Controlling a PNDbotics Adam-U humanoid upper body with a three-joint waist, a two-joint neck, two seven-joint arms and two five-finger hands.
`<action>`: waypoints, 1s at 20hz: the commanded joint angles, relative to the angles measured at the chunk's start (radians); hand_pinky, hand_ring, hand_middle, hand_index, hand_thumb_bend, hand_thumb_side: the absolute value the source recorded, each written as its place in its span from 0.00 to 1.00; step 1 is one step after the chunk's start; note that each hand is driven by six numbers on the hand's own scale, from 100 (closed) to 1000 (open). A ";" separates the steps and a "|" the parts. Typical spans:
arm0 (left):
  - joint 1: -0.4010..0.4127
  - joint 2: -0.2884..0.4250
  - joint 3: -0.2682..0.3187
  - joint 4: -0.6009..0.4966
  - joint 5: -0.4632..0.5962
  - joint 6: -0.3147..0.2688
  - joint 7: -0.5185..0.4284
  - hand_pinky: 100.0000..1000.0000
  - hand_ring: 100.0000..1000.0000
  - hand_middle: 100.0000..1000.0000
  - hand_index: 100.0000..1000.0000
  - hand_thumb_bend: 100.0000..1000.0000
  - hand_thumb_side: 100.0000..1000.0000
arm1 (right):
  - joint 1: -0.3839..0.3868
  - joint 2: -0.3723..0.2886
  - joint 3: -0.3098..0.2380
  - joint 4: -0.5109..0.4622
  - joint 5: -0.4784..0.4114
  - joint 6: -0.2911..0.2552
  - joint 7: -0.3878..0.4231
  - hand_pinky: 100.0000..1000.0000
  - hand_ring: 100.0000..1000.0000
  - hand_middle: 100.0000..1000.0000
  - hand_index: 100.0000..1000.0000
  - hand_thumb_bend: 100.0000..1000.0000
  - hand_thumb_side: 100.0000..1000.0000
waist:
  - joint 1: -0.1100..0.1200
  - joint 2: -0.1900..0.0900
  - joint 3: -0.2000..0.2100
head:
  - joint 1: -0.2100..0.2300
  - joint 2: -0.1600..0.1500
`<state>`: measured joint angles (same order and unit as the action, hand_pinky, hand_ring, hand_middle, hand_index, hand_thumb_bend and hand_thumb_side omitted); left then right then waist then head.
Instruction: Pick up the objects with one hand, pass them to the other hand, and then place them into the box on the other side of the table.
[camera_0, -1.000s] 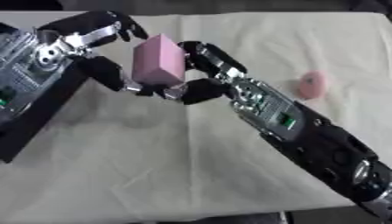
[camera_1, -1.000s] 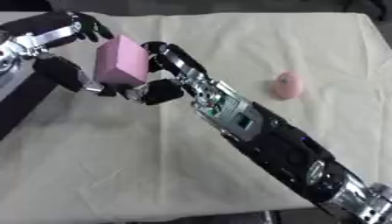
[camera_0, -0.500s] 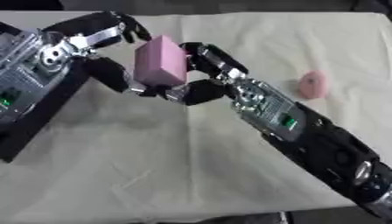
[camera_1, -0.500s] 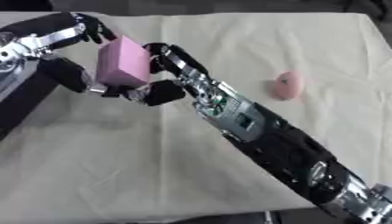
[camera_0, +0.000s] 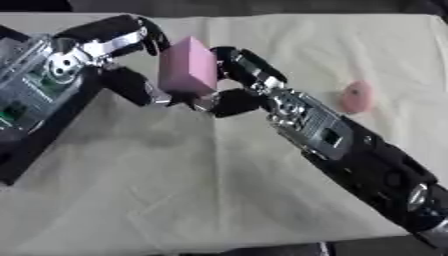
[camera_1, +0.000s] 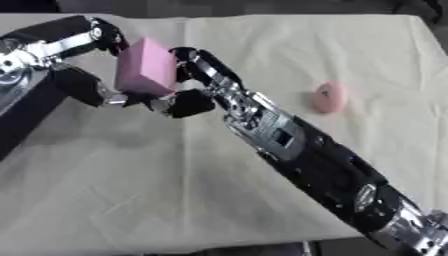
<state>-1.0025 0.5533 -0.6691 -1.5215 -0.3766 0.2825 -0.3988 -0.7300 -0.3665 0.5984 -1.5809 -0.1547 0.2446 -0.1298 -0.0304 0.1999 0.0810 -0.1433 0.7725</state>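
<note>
— Two hands on one thing, is that right? Where is it?

— Yes. I have a pink block (camera_0: 187, 66) held up over the cloth-covered table (camera_0: 219, 175), toward the far left part of it. It stands roughly upright, tilted a little. My left hand (camera_0: 122, 60) comes in from the left with fingers curled over the block's top left edge and its thumb reaching under the bottom. My right hand (camera_0: 234, 85) comes in from the lower right, with fingers curled against the block's right face and the thumb tucked at its lower right corner. Both hands are closed on the block at once.

— Is the block touching the table?

— No. It sits between the two hands, clear of the cloth, and I can see its shadow on the cloth below.

— What else is near it?

— One small pink rounded object (camera_0: 356, 97) lies on the cloth to the right, well apart from the block and just beyond my right forearm (camera_0: 359, 155). That forearm runs diagonally from the bottom right corner up to the hand. Along the left edge, under my left arm, there is a dark box (camera_0: 39, 140), partly hidden, so I cannot tell what is in it.
</note>
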 joint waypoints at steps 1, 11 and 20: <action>-0.025 0.010 0.013 -0.014 0.016 0.004 0.013 0.79 0.68 0.61 0.54 0.21 0.24 | -0.010 -0.007 0.003 -0.024 -0.005 0.001 0.004 0.76 0.57 0.60 0.49 0.30 0.00 | 0.012 -0.024 -0.001 | 0.000 -0.002; -0.026 0.008 0.009 -0.017 0.039 0.003 0.012 0.77 0.65 0.57 0.44 0.16 0.22 | -0.006 -0.008 0.001 -0.026 -0.007 0.004 0.001 0.76 0.57 0.60 0.50 0.31 0.00 | 0.013 -0.023 -0.002 | 0.000 -0.002; -0.019 0.014 0.010 -0.017 0.045 0.016 0.020 0.76 0.63 0.54 0.38 0.15 0.14 | -0.001 -0.013 -0.007 -0.028 0.013 0.010 0.022 0.77 0.62 0.70 0.62 0.48 0.00 | 0.014 -0.024 -0.005 | 0.002 -0.002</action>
<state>-1.0022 0.5522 -0.6753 -1.5271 -0.3345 0.2926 -0.3860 -0.7215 -0.3667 0.5948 -1.5842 -0.1472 0.2565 -0.1176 -0.0304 0.1999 0.0765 -0.1422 0.7725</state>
